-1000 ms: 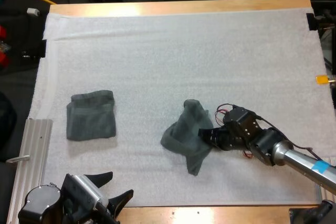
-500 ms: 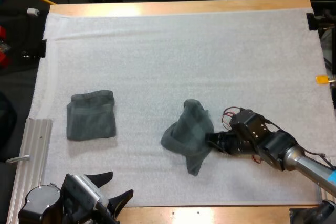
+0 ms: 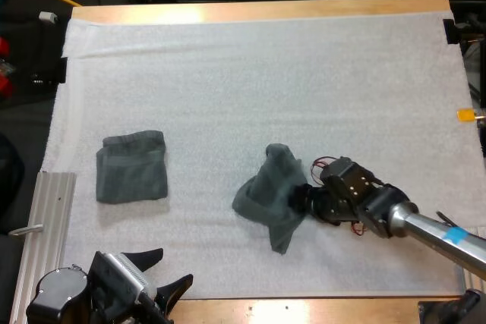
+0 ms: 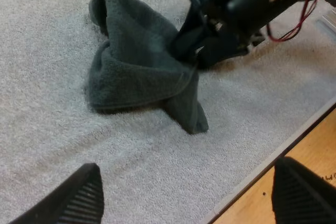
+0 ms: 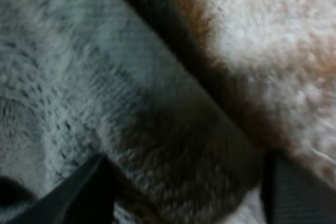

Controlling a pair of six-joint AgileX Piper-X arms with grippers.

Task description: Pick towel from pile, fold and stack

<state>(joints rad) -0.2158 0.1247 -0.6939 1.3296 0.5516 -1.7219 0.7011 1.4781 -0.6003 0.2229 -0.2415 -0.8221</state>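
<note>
The crumpled towel (image 3: 269,191), a dark grey-green terry with looped pile, lies in a peaked heap right of centre on the fuzzy white mat (image 3: 266,73); its long axis runs from a far hump to a narrow tail pointing at the mat's near edge; a folded towel (image 3: 131,166), squarish and flat, sits well apart to the left. The right gripper (image 3: 301,196) is at the heap's right flank; the right wrist view shows its fingers (image 5: 89,187) spread wide with pile between them; the left gripper (image 3: 175,265) hovers at the near edge, fingers (image 4: 79,198) spread, clear of cloth; its camera reveals the towel's hemmed fold.
</note>
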